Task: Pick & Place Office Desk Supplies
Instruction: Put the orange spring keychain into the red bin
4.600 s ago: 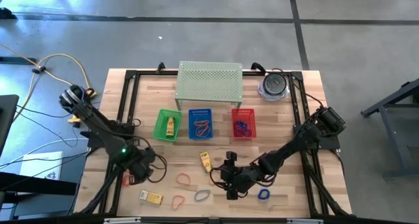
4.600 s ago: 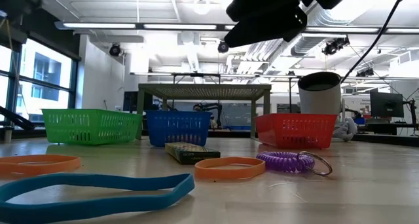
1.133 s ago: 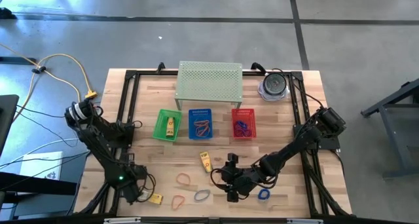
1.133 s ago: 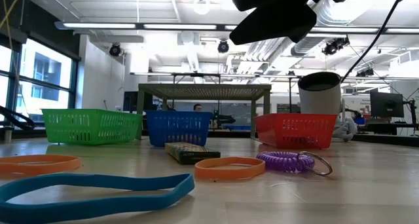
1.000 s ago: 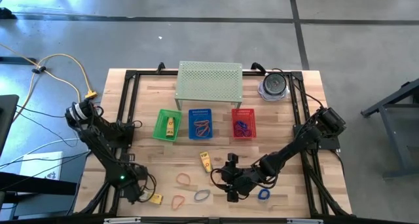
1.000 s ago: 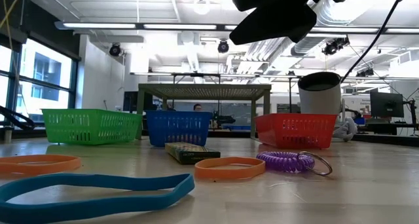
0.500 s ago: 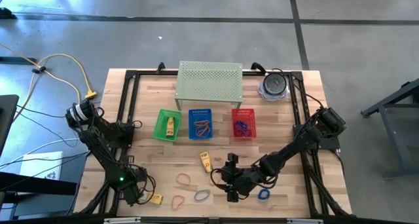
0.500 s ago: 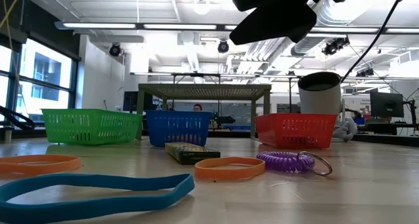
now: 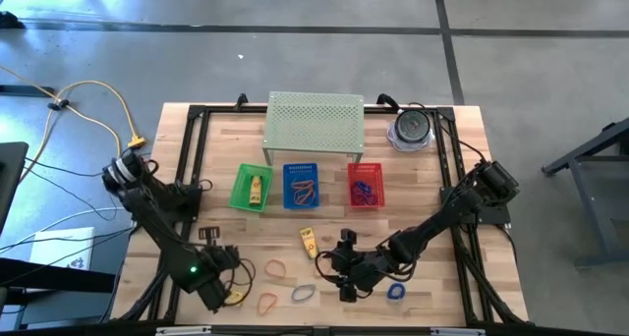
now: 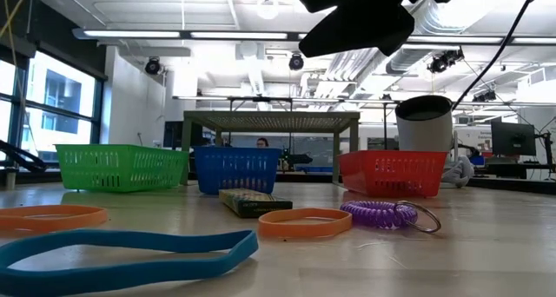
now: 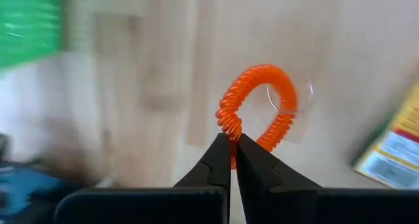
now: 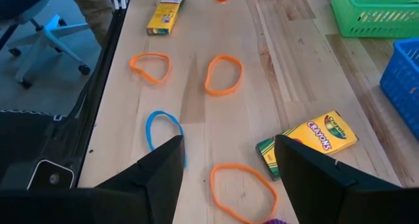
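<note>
Left pincer (image 11: 232, 140) clamped on one orange coil loop (image 11: 258, 109); right pincer (image 12: 226, 160) apart above three orange bands (image 12: 223, 74).

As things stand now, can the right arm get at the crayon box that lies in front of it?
Probably yes. The right gripper is open and empty, and the crayon box lies on bare table just ahead of its fingers. Only flat orange and blue bands and a purple coil lie nearby; nothing stands in the way.

A bright orange coiled springy loop (image 11: 256, 111) is pinched at one end by the left gripper (image 11: 232, 147). A small yellow packet (image 11: 391, 153) lies flat on the wood just beside it.
</note>
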You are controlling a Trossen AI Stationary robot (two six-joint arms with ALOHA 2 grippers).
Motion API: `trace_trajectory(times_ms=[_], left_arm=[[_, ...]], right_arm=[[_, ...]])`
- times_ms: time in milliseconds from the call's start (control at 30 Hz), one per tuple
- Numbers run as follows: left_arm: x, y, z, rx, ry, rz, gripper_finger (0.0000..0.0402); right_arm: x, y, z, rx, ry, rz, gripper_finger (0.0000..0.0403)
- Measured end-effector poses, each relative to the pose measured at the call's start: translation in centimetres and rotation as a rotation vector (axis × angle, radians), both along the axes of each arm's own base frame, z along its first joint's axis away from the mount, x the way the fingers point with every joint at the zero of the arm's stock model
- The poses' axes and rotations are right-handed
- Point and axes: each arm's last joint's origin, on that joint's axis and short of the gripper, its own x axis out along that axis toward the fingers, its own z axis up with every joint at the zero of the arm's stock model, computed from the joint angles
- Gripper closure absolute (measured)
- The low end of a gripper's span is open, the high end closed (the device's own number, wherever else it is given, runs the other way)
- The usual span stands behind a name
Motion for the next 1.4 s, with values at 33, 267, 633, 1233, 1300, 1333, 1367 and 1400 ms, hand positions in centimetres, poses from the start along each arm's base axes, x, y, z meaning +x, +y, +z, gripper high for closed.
trace_trajectory(times_ms=[33, 267, 633, 1233, 1300, 1333, 1367, 1400], left_arm=[[0.3, 0.2, 0.4, 0.016, -0.009, 0.004, 0.0400], [2.4, 0.9, 2.7, 0.096, -0.152, -0.002, 0.0400], [5.9, 1.4, 4.3, 0.220, -0.534, 0.016, 0.0400], [13.5, -0.1, 4.3, 0.283, -0.937, -0.104, 0.0401], [14.1, -0.2, 3.9, 0.296, -0.942, -0.122, 0.0401], [14.3, -0.2, 3.9, 0.304, -0.943, -0.134, 0.0401], [14.4, -0.2, 3.8, 0.312, -0.946, -0.143, 0.0401], [14.6, -0.2, 3.9, 0.314, -0.954, -0.146, 0.0401]], right_arm=[[0.0, 0.0, 0.0, -0.001, 0.001, 0.000, 0.0177], [0.0, 0.0, -0.1, -0.003, 0.006, 0.000, 0.0177], [0.0, 0.0, 0.0, -0.004, -0.001, -0.010, 0.0177], [0.9, -0.4, 1.7, -0.046, -0.239, -0.232, 0.0177], [1.0, -0.5, 1.6, -0.047, -0.235, -0.233, 0.0177], [1.0, -0.5, 1.6, -0.044, -0.234, -0.230, 0.0177], [1.0, -0.5, 1.6, -0.040, -0.231, -0.224, 0.0177], [1.0, -0.5, 1.6, -0.036, -0.229, -0.218, 0.0177]])
